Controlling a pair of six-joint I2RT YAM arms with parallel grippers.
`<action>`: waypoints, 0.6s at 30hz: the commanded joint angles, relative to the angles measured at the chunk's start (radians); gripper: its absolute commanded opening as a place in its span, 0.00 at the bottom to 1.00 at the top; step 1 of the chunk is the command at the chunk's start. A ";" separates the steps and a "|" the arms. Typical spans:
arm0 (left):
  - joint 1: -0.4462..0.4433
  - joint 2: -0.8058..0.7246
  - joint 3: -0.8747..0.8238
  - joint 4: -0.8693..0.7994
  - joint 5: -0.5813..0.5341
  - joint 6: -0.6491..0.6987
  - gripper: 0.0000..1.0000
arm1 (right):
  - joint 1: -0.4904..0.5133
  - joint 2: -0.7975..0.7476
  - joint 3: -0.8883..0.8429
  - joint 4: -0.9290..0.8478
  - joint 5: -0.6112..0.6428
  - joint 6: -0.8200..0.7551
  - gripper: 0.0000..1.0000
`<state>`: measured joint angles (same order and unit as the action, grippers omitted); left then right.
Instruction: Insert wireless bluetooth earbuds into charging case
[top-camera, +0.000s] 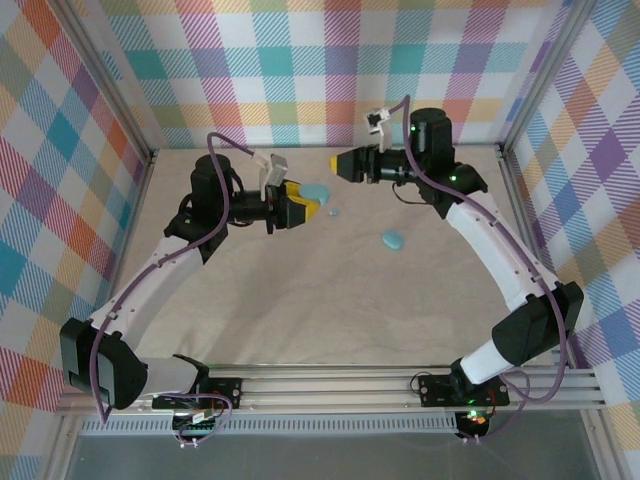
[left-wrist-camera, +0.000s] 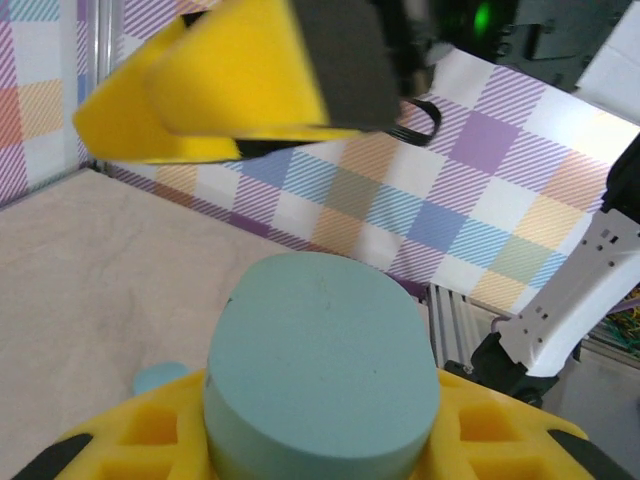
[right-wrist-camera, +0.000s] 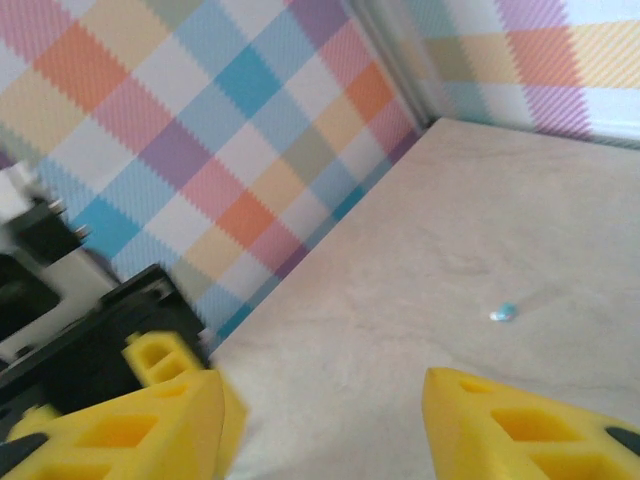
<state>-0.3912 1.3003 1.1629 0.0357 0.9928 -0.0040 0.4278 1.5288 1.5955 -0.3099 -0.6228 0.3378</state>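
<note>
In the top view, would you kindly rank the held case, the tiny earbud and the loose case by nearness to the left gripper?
1. held case, between the jaws of the left gripper.
2. tiny earbud, just right of the jaws.
3. loose case, farther right, toward the arm bases.

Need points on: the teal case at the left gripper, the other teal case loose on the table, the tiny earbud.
Gripped case (left-wrist-camera: 320, 370): left wrist view, centre of its flat face.
Loose case (top-camera: 392, 240): top external view, middle of its shell.
Earbud (right-wrist-camera: 503, 314): right wrist view, its body.
</note>
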 joint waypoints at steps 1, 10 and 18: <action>-0.005 -0.029 0.036 -0.018 0.038 0.030 0.16 | -0.006 0.008 0.020 0.049 -0.061 -0.027 0.57; -0.004 -0.009 0.081 -0.087 0.056 0.065 0.15 | 0.013 -0.057 -0.001 -0.124 -0.333 -0.428 0.68; -0.005 -0.011 0.079 -0.066 0.057 0.039 0.16 | 0.063 -0.038 0.030 -0.190 -0.290 -0.539 0.72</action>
<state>-0.3912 1.2984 1.2140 -0.0322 1.0222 0.0387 0.4713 1.4952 1.5967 -0.4564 -0.9012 -0.1081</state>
